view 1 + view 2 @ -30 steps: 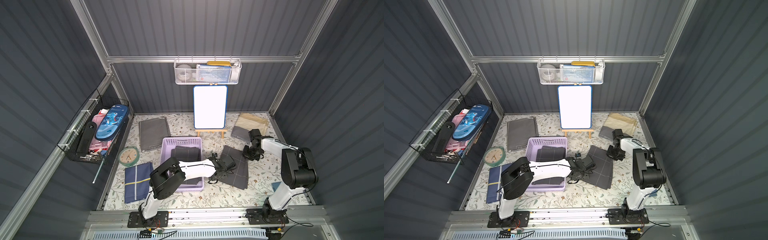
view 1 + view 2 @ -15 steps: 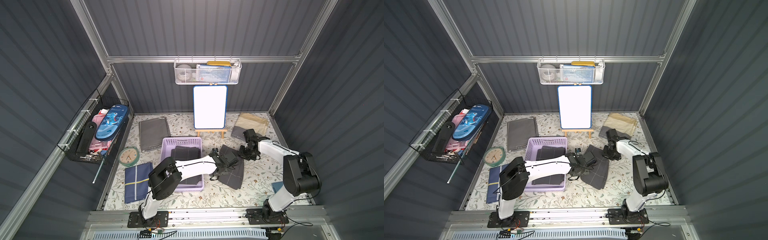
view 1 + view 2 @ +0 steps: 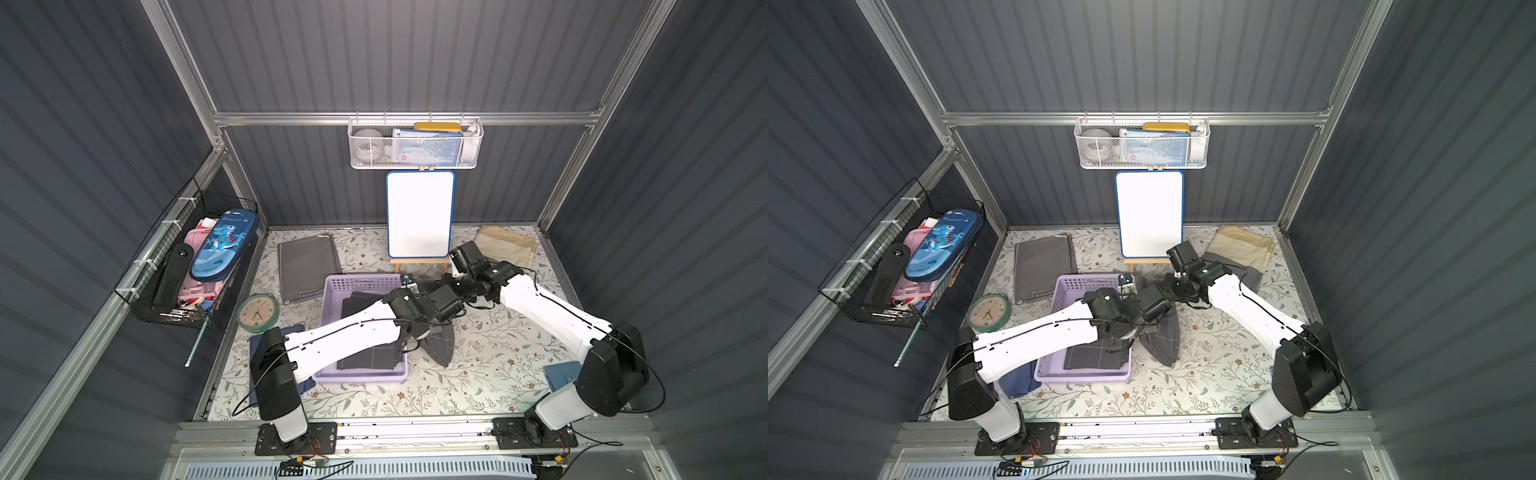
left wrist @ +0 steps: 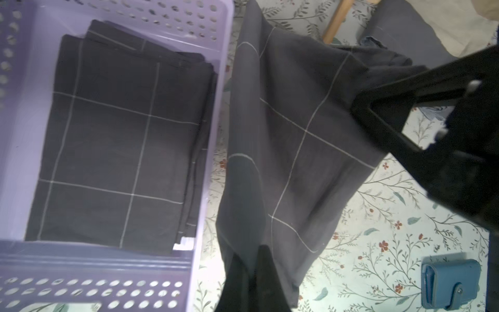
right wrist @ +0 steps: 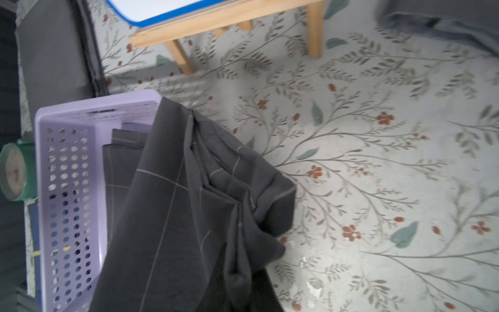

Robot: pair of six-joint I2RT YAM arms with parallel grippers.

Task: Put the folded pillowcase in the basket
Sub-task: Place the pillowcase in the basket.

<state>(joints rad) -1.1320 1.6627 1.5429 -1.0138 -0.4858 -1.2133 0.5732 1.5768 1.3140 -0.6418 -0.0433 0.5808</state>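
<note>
Left jaws are clamped on one edge of the dark checked pillowcase (image 4: 291, 135) and right jaws on its far corner. It hangs between them just beside the basket (image 4: 94, 263), not in it. This looks like the carrying step. The next move calls for swinging it over the rim, lowering it and letting go.

- A robot test cell, not a lived-in room: dark ribbed wall panels (image 3: 415, 62) in a bare aluminium frame (image 3: 399, 118) close in the left gripper (image 3: 457, 309) and right gripper (image 3: 442, 286) on three sides.
- Both arms are bolted to a metal rail (image 3: 415, 430) at the open front, with loose cables.
- Beneath the grippers lies a floral tablecloth (image 3: 498, 353).
- Staged household props:
  - a whiteboard (image 3: 419, 214) on a small easel just beyond the right gripper
  - a white mesh basket (image 3: 415, 167) hung above it
  - a black wire basket (image 3: 174, 318) well out to the left gripper's left
  - a clock (image 3: 257, 312)
</note>
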